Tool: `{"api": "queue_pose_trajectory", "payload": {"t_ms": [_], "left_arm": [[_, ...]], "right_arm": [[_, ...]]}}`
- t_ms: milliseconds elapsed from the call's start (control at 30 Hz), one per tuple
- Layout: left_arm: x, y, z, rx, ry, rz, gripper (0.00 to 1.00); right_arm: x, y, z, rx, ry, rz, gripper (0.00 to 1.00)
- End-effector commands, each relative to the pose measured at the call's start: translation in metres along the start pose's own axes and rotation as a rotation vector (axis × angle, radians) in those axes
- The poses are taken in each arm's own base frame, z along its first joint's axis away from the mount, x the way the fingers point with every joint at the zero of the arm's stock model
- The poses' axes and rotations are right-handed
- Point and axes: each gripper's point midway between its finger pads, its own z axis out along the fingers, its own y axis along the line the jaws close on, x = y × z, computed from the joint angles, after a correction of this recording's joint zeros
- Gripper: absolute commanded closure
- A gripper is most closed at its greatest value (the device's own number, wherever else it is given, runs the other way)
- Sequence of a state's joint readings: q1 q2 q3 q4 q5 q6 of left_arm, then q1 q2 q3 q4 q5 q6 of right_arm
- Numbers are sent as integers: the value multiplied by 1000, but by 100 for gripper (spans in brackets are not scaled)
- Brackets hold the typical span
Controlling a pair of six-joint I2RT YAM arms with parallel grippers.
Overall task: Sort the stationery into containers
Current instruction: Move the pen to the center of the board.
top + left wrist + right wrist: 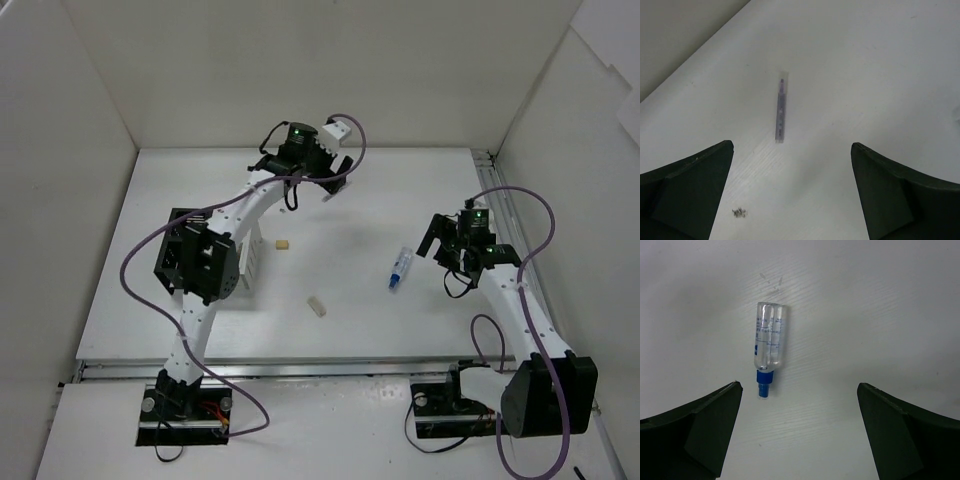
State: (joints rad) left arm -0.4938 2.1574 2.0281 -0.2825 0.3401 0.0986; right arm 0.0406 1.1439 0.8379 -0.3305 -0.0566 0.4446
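Observation:
A clear tube with a blue cap (pixel 399 269) lies on the white table just left of my right gripper (pixel 434 242). In the right wrist view the tube (pixel 768 342) lies ahead of the open, empty gripper (pixel 799 385), cap end nearest and closer to the left finger. My left gripper (pixel 298 180) is at the far middle of the table. In its wrist view it is open and empty (pixel 792 145), with a thin grey pen (pixel 781 110) lying ahead of it. Two beige erasers (pixel 283 244) (pixel 317 306) lie mid-table. The black organiser (pixel 172 255) and the white one (pixel 256 265) are partly hidden behind the left arm.
White walls enclose the table on the left, back and right; the wall (pixel 680 35) shows close to the grey pen. A small dark speck (pixel 739 213) lies near the left finger. Cables loop off both arms.

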Motion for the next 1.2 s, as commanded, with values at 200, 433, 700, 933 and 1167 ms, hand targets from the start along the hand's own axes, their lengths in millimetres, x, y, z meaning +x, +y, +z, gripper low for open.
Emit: {"api": "queue_pose_trajectory", "payload": {"t_ms": [200,433,700,933,1167], "left_arm": [[6,-3,69,93,-17,76,0],[7,4,87,73,-40,-69,0],[28,12,93,155,-21,-398,4],[36,22,95,73,6,-481,12],[51,23,95,8,73,-522,6]], "right_arm": [[-29,-3,-1,24,-79,11,2],[-24,-3,8,27,-41,-1,2],[-27,0,7,15,-45,-11,2],[-35,-9,-1,27,-82,7,2],[-43,-14,-7,43,-120,12,2]]}}
